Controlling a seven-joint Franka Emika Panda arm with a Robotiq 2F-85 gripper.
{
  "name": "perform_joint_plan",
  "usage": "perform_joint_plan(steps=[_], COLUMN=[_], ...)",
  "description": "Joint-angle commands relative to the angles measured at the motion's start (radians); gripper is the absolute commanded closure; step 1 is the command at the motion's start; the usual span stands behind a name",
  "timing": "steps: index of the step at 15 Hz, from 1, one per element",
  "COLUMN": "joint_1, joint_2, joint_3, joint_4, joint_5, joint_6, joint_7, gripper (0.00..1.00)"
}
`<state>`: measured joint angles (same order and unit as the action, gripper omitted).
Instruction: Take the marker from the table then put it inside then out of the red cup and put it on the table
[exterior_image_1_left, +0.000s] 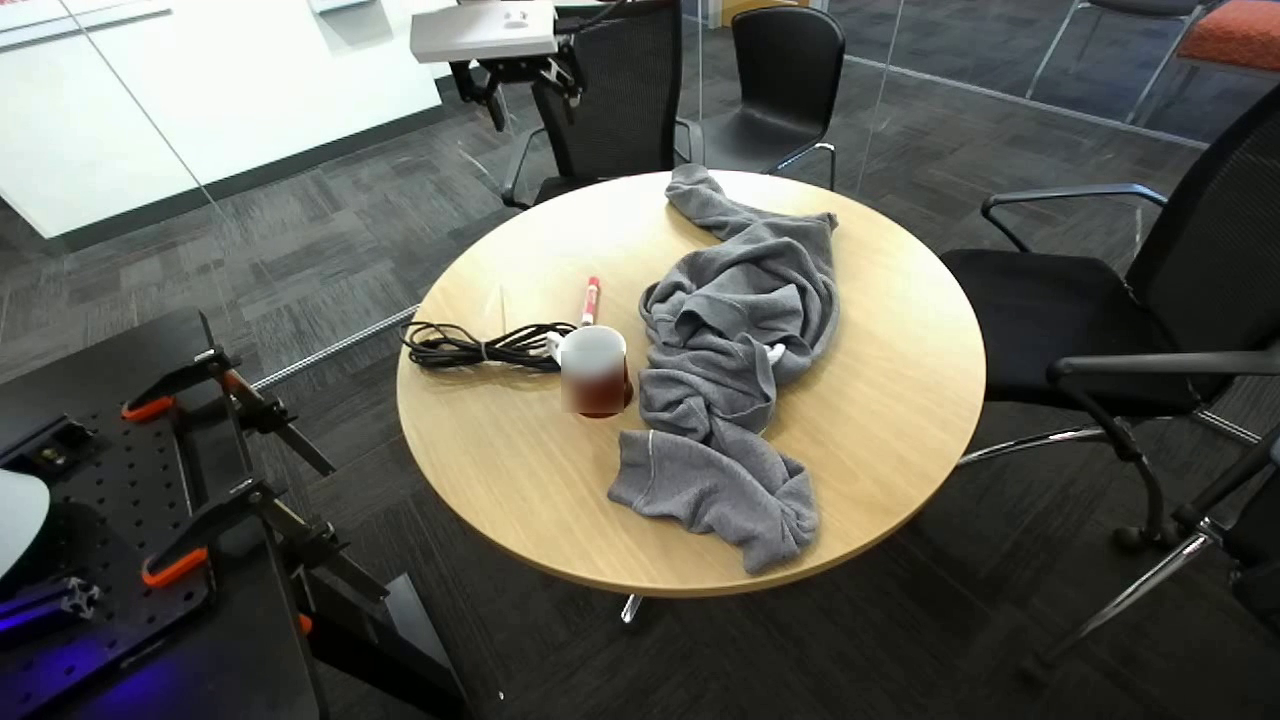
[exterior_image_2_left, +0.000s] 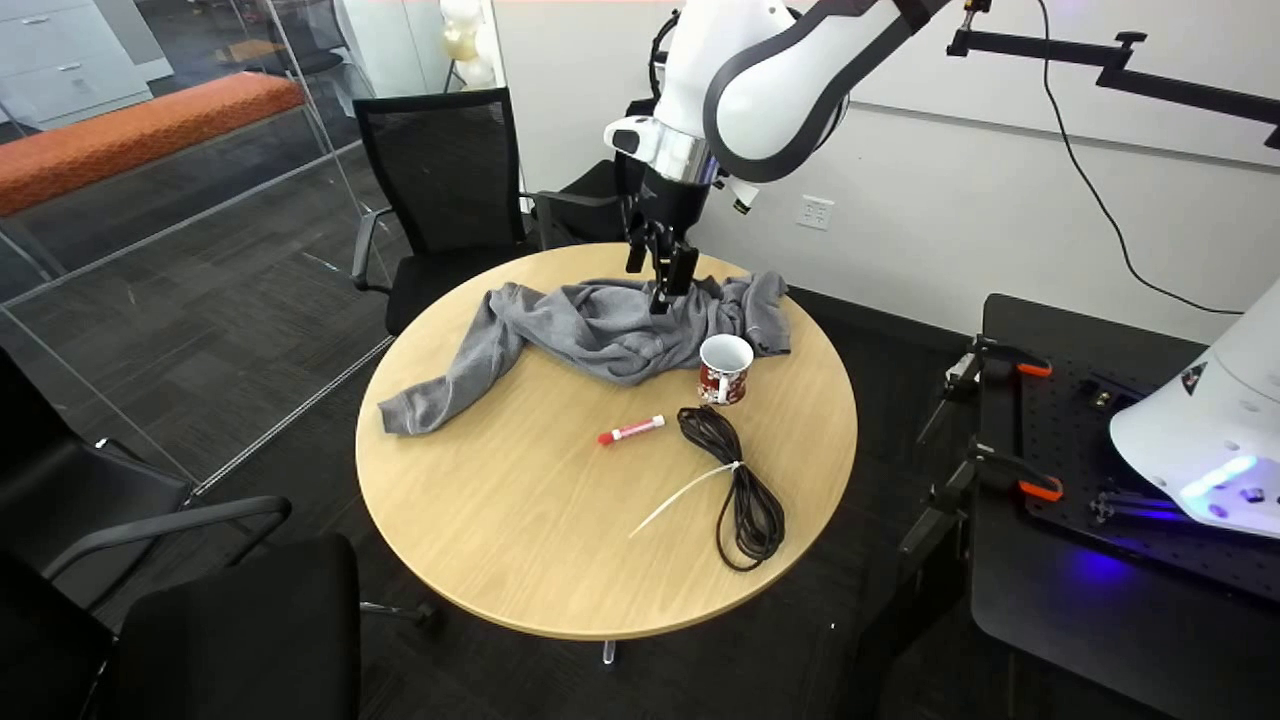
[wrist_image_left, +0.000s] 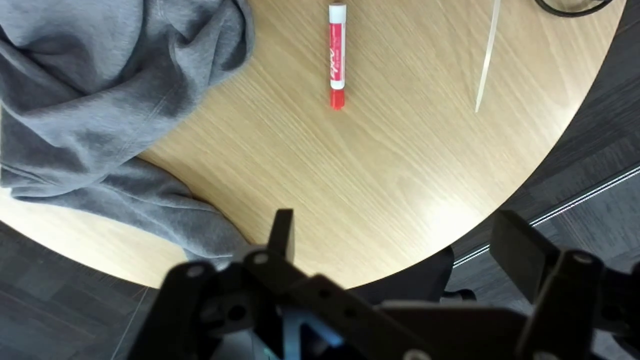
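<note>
Blur smears the front of the red cup (exterior_image_1_left: 595, 375) in an exterior view, hiding its pattern there, and the wrist view cuts off the black cable (wrist_image_left: 570, 14) at the top edge and the grey cloth (wrist_image_left: 100, 115) at the left. The marker (wrist_image_left: 337, 55) lies on the table (wrist_image_left: 390, 165) between cloth and cable, its label seeming to read "Expo", its smaller print too fine to make out. Well apart from it, the gripper (wrist_image_left: 400, 245) is released, its two dark fingers parted wide and slightly out of focus.
</note>
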<state>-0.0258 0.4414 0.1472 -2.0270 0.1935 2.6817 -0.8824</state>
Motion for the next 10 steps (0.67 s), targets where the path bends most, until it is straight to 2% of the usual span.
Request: perform_joint_plan(steps=[1, 5, 10], joint_1=[-0.025, 0.014, 0.006], joint_2=[0.002, 0.08, 0.232], joint_3=[0.026, -0.027, -0.018], joint_4=[0.001, 0.084, 0.23], joint_5=[-0.026, -0.141, -0.233], joint_6=[0.0, -0.045, -0.09], joint_7=[0.021, 0.114, 0.172], gripper=[0.0, 0.0, 0.0])
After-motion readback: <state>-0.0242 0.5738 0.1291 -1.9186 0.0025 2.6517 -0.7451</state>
